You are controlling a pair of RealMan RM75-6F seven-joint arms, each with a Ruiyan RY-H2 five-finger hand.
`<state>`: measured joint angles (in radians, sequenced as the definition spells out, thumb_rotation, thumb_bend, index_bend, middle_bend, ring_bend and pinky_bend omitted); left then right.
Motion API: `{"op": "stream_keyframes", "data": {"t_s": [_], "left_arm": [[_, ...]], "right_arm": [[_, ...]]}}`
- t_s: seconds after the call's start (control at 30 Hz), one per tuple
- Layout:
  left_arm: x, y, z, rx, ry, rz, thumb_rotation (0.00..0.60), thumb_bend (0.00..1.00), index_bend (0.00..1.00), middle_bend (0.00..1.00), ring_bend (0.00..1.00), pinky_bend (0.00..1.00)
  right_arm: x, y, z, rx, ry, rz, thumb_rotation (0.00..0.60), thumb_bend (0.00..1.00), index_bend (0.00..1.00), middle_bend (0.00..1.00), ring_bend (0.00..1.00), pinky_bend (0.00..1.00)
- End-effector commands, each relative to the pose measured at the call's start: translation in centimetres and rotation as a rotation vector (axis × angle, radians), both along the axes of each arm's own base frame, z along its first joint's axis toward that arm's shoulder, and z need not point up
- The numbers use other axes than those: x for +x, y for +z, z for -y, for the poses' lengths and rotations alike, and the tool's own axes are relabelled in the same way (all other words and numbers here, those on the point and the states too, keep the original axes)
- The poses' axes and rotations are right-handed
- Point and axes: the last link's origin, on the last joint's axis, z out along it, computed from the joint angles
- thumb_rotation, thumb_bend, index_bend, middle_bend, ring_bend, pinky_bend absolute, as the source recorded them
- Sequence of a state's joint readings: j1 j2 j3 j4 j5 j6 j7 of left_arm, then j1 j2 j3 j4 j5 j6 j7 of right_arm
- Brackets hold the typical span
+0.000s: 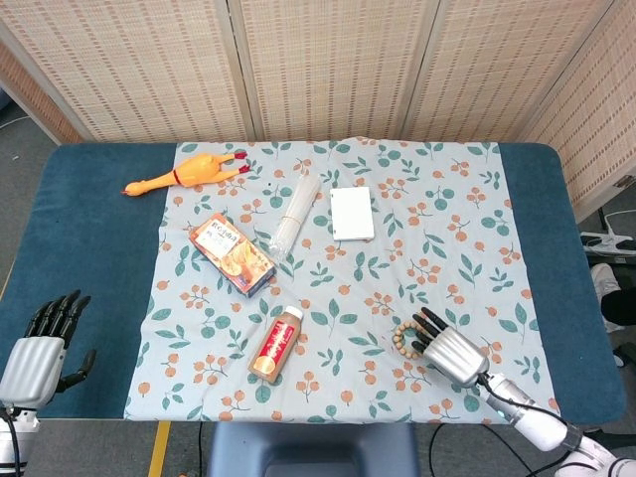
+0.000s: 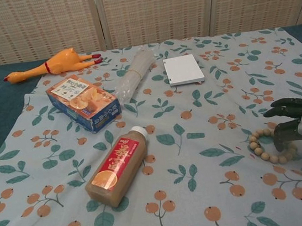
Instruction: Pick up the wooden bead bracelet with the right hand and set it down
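The wooden bead bracelet (image 1: pixel 402 336) (image 2: pixel 258 146) lies flat on the floral cloth at the near right, a ring of pale round beads. My right hand (image 1: pixel 450 351) (image 2: pixel 300 124) hovers over its right half with fingers spread and pointing left, covering part of the ring; nothing is held. Whether the fingertips touch the beads is unclear. My left hand (image 1: pixel 40 343) rests open at the near left corner over the blue table, far from the bracelet, and shows only in the head view.
A brown drink bottle (image 1: pixel 276 343) lies left of the bracelet. Further back are an orange-printed box (image 1: pixel 233 254), a clear plastic sleeve (image 1: pixel 294 212), a white pad (image 1: pixel 352 213) and a rubber chicken (image 1: pixel 185 174). The cloth (image 1: pixel 447 229) covers the middle of the blue table (image 1: pixel 89 248).
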<state>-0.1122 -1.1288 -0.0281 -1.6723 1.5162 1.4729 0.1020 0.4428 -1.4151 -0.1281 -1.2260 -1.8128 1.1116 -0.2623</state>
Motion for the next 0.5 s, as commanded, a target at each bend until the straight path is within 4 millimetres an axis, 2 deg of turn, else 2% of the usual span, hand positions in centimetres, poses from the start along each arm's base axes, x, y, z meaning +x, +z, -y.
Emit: {"op": "stream_keyframes", "data": {"t_s": [0.03, 0.1, 0.2, 0.27, 0.33, 0.43, 0.5], "left_arm": [[0.0, 0.0, 0.0, 0.002, 0.001, -0.001, 0.6, 0.44, 0.0, 0.0, 0.0, 0.09], [0.0, 0.1, -0.1, 0.005, 0.004, -0.002, 0.6, 0.44, 0.0, 0.0, 0.0, 0.09], [-0.1, 0.1, -0.1, 0.005, 0.008, -0.001, 0.6, 0.44, 0.0, 0.0, 0.0, 0.09], [-0.1, 0.1, -0.1, 0.002, 0.009, -0.002, 0.6, 0.44, 0.0, 0.0, 0.0, 0.09], [-0.2, 0.0, -0.1, -0.001, 0.011, -0.004, 0.6, 0.44, 0.0, 0.0, 0.0, 0.09], [-0.2, 0.0, -0.1, -0.003, 0.014, -0.007, 0.6, 0.44, 0.0, 0.0, 0.0, 0.09], [-0.2, -0.1, -0.1, -0.004, 0.016, -0.009, 0.6, 0.44, 0.0, 0.0, 0.0, 0.09]], "right_arm": [[0.1, -0.5, 0.6, -0.001, -0.001, -0.004, 0.6, 0.28, 0.37, 0.32, 0.06, 0.02], [0.1, -0.8, 0.7, -0.001, 0.001, -0.005, 0.6, 0.28, 0.4, 0.34, 0.07, 0.02], [0.1, -1.1, 0.6, 0.0, 0.007, -0.002, 0.6, 0.28, 0.48, 0.39, 0.11, 0.04], [-0.1, -1.3, 0.6, -0.001, 0.015, -0.008, 0.6, 0.28, 0.6, 0.47, 0.19, 0.07], [-0.2, -1.5, 0.5, -0.007, 0.018, -0.01, 0.6, 0.28, 0.67, 0.52, 0.24, 0.09], [-0.3, -2.0, 0.3, -0.015, 0.004, 0.01, 0.6, 0.28, 0.74, 0.57, 0.3, 0.14], [-0.2, -2.2, 0.4, 0.0, -0.032, 0.037, 0.6, 0.33, 0.79, 0.61, 0.35, 0.17]]}}
